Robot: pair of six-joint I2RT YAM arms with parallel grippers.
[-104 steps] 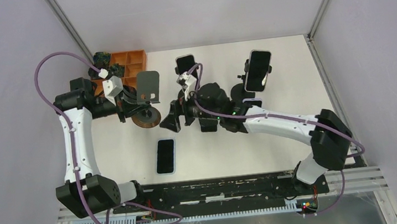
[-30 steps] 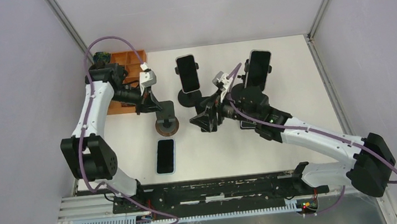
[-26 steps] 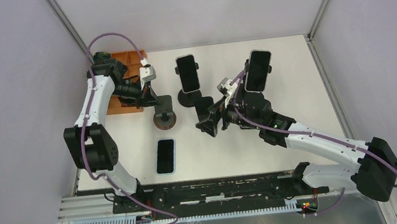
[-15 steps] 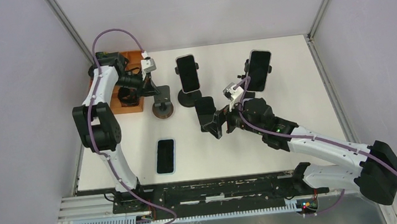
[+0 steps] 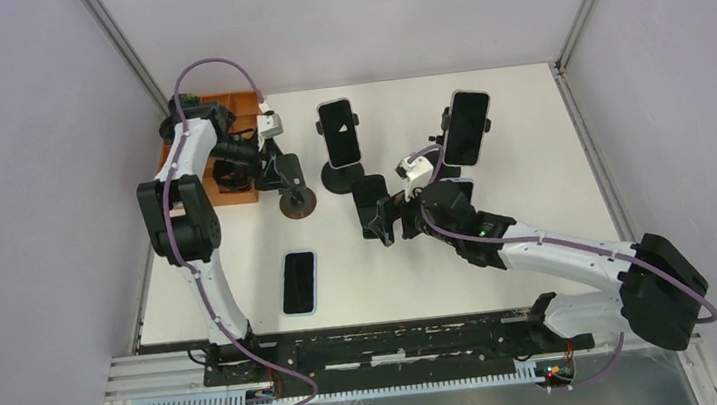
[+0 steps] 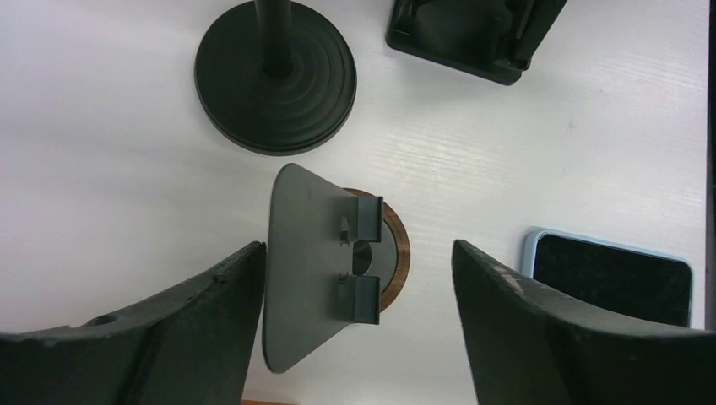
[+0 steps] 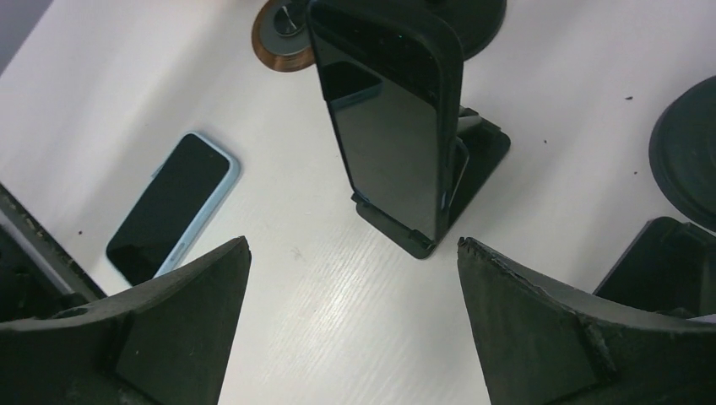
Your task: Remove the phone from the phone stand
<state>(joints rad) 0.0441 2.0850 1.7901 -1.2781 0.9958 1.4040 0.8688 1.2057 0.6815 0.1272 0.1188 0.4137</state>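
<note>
A black phone (image 7: 384,126) leans upright in a low black phone stand (image 7: 477,156), seen near the table's middle as the phone (image 5: 370,194). My right gripper (image 7: 352,245) is open just in front of it, at the right gripper (image 5: 384,222), touching nothing. My left gripper (image 6: 359,249) is open astride an empty grey plate stand (image 6: 304,270) on a round wooden base (image 6: 398,253). The stand's panel sits close to the left finger (image 6: 169,337). From above, the left gripper (image 5: 281,170) hovers at the back left.
Two more phones (image 5: 339,132) (image 5: 467,128) sit clamped on pole stands with round black bases (image 6: 274,76). A phone in a light blue case (image 5: 300,282) lies flat near the front. An orange tray (image 5: 234,105) sits at the back left corner.
My left gripper has opened and let go of the empty grey stand after setting it down. The right gripper stayed open and edged a little right, in front of the black phone.
</note>
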